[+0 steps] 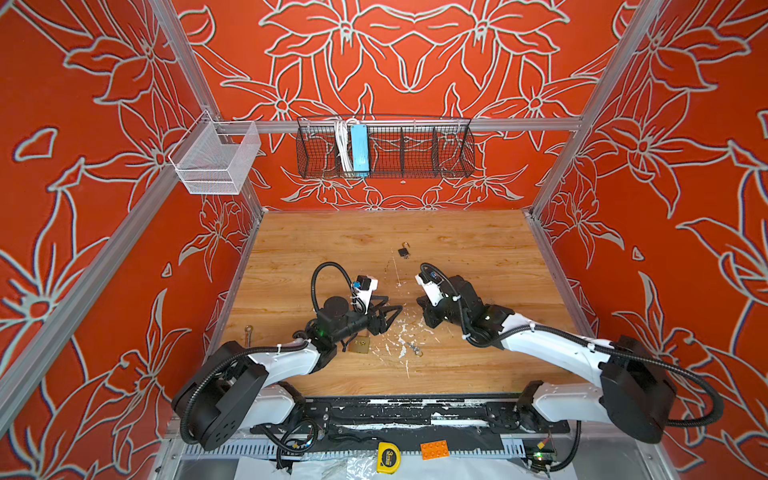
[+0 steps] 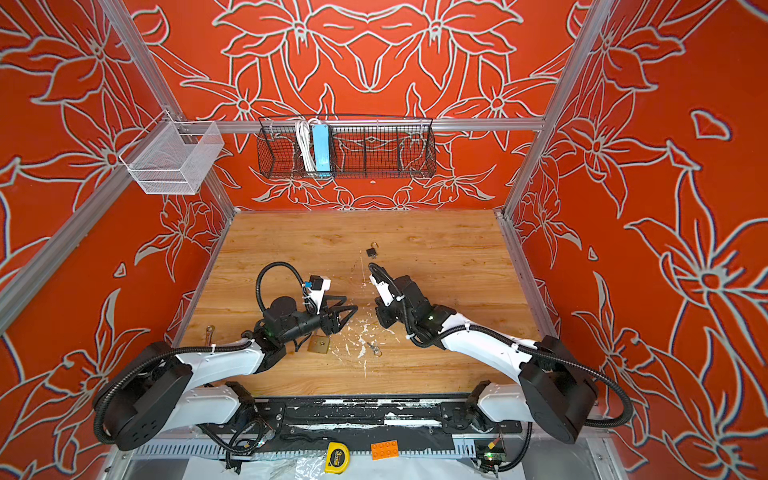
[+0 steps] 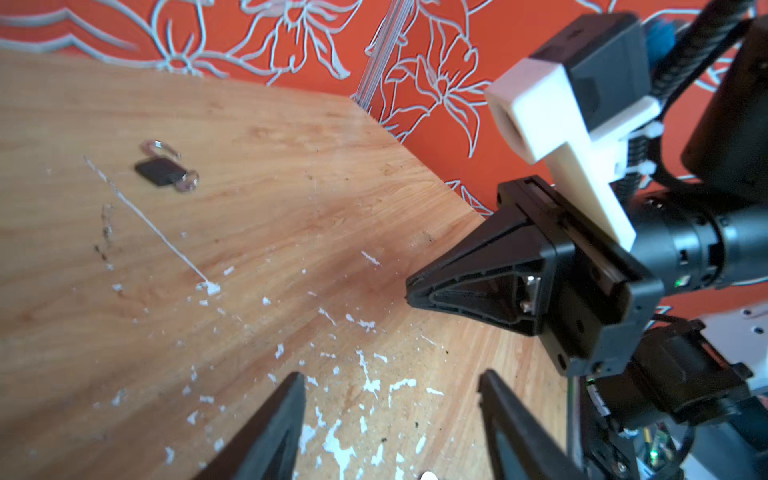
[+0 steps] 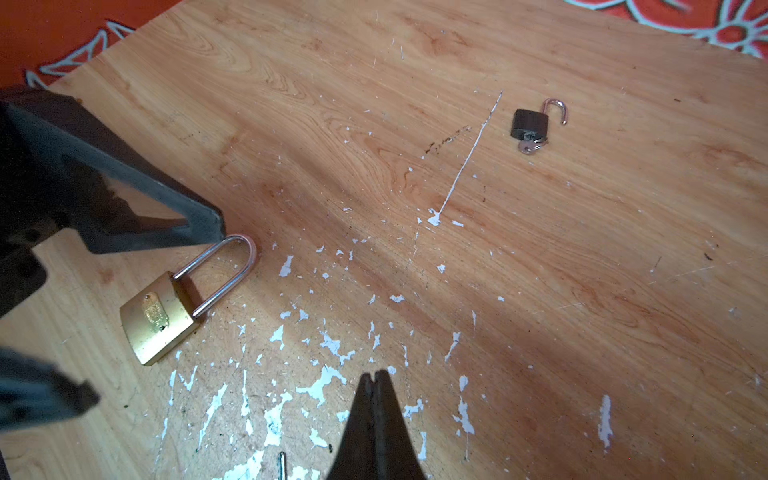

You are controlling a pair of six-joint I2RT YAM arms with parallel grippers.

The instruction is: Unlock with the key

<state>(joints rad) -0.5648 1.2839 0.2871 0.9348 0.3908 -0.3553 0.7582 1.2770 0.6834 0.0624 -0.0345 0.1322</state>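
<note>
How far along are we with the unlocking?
Done: the small black padlock lies with its shackle swung open, key in it. In hand: nothing; the left gripper is open beside the brass padlock, the right gripper shut and empty. Left: the brass padlock's shackle looks closed, and the loose keys lie on the table.

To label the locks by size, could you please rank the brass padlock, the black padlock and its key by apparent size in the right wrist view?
1. brass padlock, largest, though it also lies nearer the camera.
2. black padlock.
3. key, smallest, partly hidden in the lock.
</note>
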